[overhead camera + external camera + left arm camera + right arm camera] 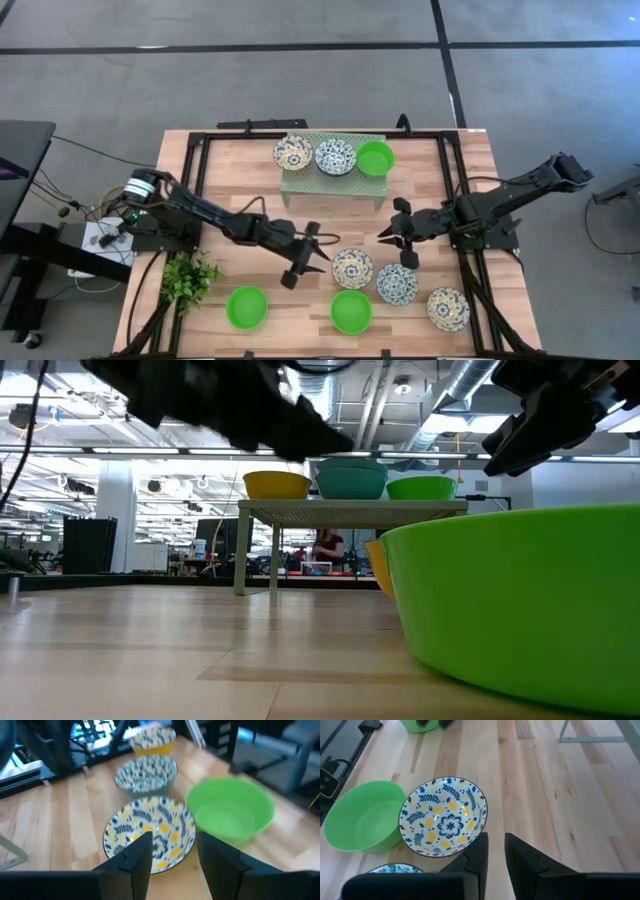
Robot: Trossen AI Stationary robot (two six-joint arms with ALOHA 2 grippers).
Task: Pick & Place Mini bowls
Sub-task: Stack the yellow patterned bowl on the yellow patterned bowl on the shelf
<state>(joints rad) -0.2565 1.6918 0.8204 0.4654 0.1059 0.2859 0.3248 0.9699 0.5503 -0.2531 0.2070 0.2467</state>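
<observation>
Three mini bowls stand on the pale green rack (333,178) at the far middle: a yellowish floral one (293,152), a blue floral one (335,156) and a green one (376,158). On the table lie a yellow-and-blue floral bowl (352,268), a blue floral bowl (397,284), another floral bowl (448,309) and two green bowls (247,307) (351,311). My left gripper (318,255) hangs open just left of the yellow-and-blue floral bowl (150,832), its fingers pointing at it. My right gripper (385,236) hovers above and beyond that bowl (445,817), its fingers (496,852) a narrow gap apart and empty.
A small leafy plant (190,278) stands at the near left. In the low view a green bowl (520,610) fills the near right and the rack (350,508) stands behind it. Bare wood lies between the rack and the row of bowls.
</observation>
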